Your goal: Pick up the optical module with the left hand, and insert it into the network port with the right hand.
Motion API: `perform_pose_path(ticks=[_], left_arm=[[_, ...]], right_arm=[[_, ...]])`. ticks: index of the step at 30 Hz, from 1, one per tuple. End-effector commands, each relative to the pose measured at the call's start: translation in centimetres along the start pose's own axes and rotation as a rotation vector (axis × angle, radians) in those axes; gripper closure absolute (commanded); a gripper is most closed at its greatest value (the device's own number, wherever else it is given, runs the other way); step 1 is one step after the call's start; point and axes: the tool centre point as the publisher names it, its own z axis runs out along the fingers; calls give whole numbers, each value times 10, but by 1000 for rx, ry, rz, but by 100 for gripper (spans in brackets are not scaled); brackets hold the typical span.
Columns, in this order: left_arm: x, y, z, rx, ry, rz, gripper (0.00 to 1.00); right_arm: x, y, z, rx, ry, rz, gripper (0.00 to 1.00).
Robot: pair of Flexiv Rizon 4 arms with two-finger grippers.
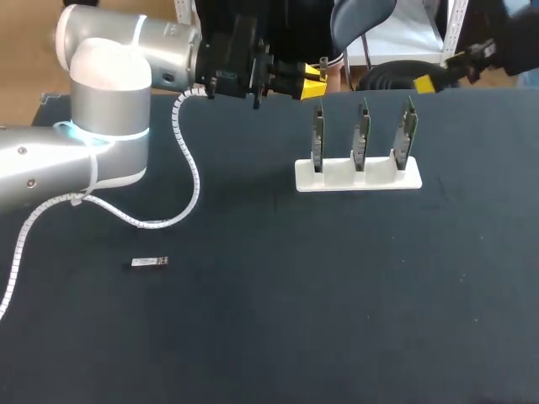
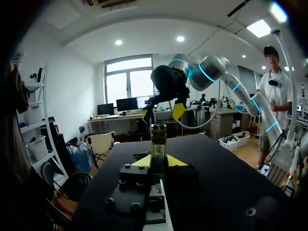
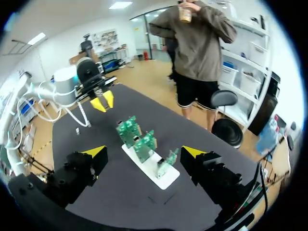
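My left gripper (image 1: 312, 82) hangs over the table's far edge, left of the boards. It is shut on a slim optical module (image 2: 158, 142) that sticks out past its yellow tips. A second module (image 1: 150, 263) lies flat on the table at the near left, also seen small in the right wrist view (image 3: 77, 130). A white holder (image 1: 358, 175) carries three upright green circuit boards (image 1: 360, 130) with the ports. My right gripper (image 1: 434, 81) is at the far right corner, open wide and holding nothing. In the left wrist view it (image 2: 162, 113) faces the held module from ahead.
The left arm's white coiled cable (image 1: 189, 168) loops across the table between the arm's base and the wrist. The dark tabletop (image 1: 337, 295) stretches in front of the holder. The holder (image 3: 154, 172) stands ahead of my right gripper (image 3: 144, 153).
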Motion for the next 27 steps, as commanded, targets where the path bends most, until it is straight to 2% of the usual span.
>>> perform_pose_path(ticks=[1, 6, 14, 18, 24, 27], left_arm=[[0, 1, 0, 2, -2, 1, 100], [0, 1, 0, 2, -2, 1, 100], [0, 1, 0, 2, -2, 1, 100], [0, 1, 0, 2, -2, 1, 100], [0, 1, 0, 2, -2, 1, 100], [0, 1, 0, 2, -2, 1, 100]], right_arm=[[-5, 7, 8, -607, 96, -299, 0], [-9, 15, 10, -639, 133, -392, 0], [-40, 34, 13, -693, 106, -532, 0], [-48, 45, 20, -704, 112, -588, 0], [-46, 57, 32, -711, 94, -576, 0], [-48, 60, 39, -681, 69, -558, 0]])
